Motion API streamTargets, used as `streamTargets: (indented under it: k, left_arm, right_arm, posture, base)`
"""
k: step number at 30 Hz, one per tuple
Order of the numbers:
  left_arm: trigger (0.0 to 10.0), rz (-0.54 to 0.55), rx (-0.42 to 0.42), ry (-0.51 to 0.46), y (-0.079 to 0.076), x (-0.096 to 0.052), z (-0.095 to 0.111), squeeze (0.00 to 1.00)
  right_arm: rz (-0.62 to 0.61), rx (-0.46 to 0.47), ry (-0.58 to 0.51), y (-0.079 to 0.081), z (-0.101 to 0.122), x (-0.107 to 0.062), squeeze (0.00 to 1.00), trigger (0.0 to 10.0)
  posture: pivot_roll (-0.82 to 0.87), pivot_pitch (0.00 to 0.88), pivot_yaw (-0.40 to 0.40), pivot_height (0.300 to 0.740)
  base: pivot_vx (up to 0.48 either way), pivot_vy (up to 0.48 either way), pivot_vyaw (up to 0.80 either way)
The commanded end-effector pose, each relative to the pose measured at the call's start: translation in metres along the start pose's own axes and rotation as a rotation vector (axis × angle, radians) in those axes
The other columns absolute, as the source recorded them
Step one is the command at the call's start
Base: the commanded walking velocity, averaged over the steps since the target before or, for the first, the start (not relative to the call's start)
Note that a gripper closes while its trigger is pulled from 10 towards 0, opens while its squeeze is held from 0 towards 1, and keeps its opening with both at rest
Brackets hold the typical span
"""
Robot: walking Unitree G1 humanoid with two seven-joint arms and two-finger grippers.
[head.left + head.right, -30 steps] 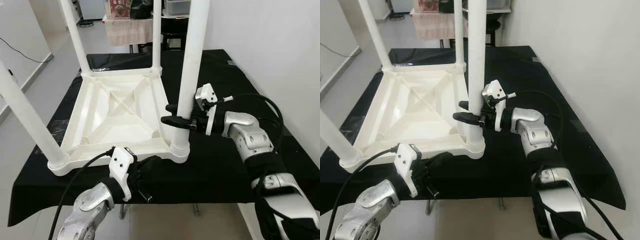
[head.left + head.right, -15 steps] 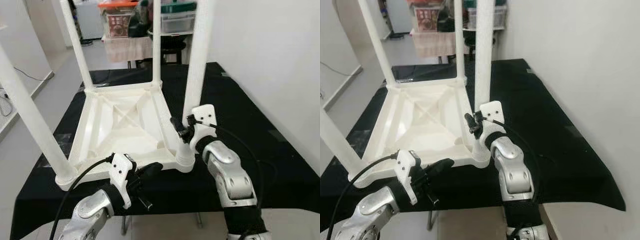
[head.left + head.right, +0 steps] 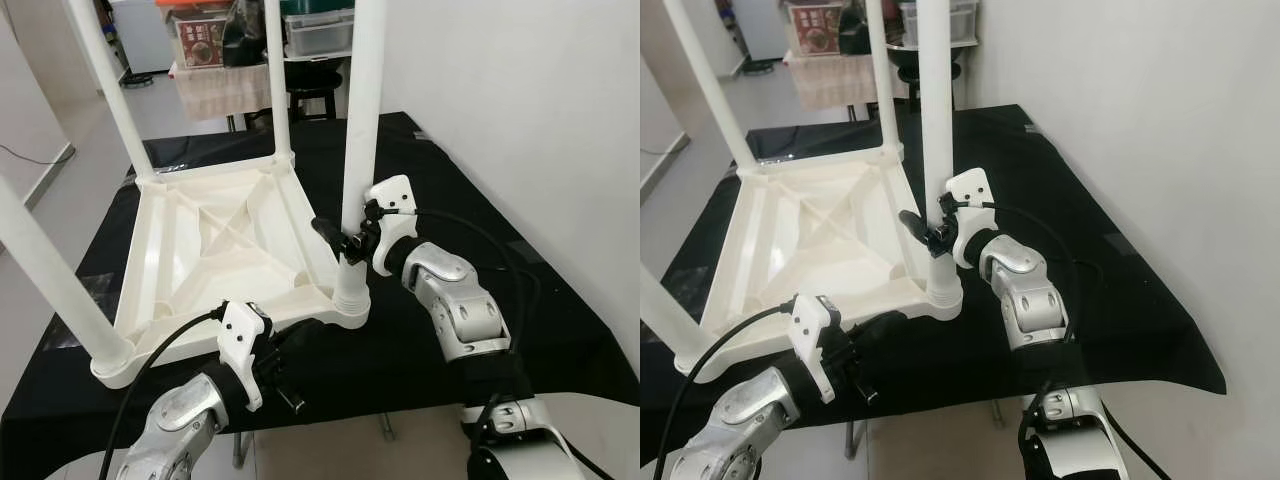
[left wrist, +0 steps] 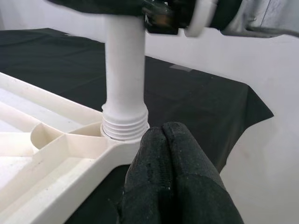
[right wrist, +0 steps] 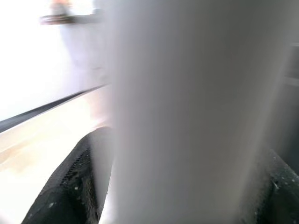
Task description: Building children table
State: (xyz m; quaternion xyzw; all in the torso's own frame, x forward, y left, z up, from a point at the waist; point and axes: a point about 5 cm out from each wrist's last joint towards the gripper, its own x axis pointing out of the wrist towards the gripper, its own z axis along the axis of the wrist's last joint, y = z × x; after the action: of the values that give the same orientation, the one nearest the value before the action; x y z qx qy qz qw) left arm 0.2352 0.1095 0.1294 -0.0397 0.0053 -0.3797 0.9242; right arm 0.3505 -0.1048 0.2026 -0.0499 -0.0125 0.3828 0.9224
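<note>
**Upturned children's table, right end effector open around the near leg**

We see the white plastic table top lying upside down on the black-draped worktop, its ribbed underside facing up and a leg standing in each corner. All four legs run out of the top or side of the head views, so we cannot see their free ends.

Our right end effector is open around the near right leg a little above its threaded collar. One black finger shows on the inner side of the leg; the other is hidden behind it. In the right wrist view the leg is a blurred white column, with dark finger pads on either side of it.

Our left end effector sits low at the front edge of the worktop, just below the same corner, its fingers pressed together. In the left wrist view the fingertips appear just in front of the corner socket; we cannot tell whether they touch it.

Storage boxes in the background include one with an orange lid and a clear one with a green lid.
</note>
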Motion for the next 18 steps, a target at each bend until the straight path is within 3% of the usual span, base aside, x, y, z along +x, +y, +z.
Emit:
streamTargets:
  k: [1,6,7,8,9,16,18]
  left_arm:
    - [10.0,0.013,-0.005,0.015,0.002,0.000,-0.003,0.00]
    - [10.0,0.016,-0.003,0.011,0.002,0.000,-0.002,0.00]
    - [10.0,0.019,-0.002,0.010,0.002,0.000,-0.002,0.00]
    - [10.0,0.019,-0.002,0.010,0.002,0.000,-0.002,0.00]
    - [10.0,0.020,-0.002,0.008,0.002,0.000,-0.002,0.00]
    - [10.0,0.021,-0.003,0.004,0.002,-0.001,0.000,0.00]
    - [10.0,0.020,-0.005,0.002,0.002,-0.001,0.001,0.00]
  right_arm:
    - [0.207,-0.037,-0.016,0.006,0.004,0.002,0.00,10.0]
    - [0.318,-0.062,0.008,0.002,0.002,0.002,0.00,10.0]
    - [0.345,-0.045,0.014,-0.001,0.001,0.003,0.00,3.1]
    - [0.345,-0.045,0.014,-0.001,0.001,0.003,0.00,3.1]
    - [0.349,-0.033,0.028,-0.006,0.000,0.006,0.00,0.0]
    - [0.325,-0.008,0.041,-0.015,-0.001,0.008,0.00,0.0]
    - [0.258,-0.054,0.077,-0.021,-0.006,0.004,0.00,0.0]
  posture:
    - [-0.01,0.055,0.025,0.740]
    - [-0.01,0.058,0.024,0.740]
    - [-0.01,0.059,0.024,0.740]
    - [-0.01,0.059,0.024,0.740]
    - [-0.01,0.066,0.024,0.740]
    - [-0.01,0.075,0.024,0.740]
    - [-0.01,0.081,0.023,0.740]
  base:
    - [0.000,0.000,0.00]
    - [0.000,0.000,0.00]
    - [0.000,0.000,0.00]
    - [0.000,0.000,0.00]
    - [0.000,0.000,0.00]
    - [0.000,0.000,0.00]
    - [0.000,0.000,0.00]
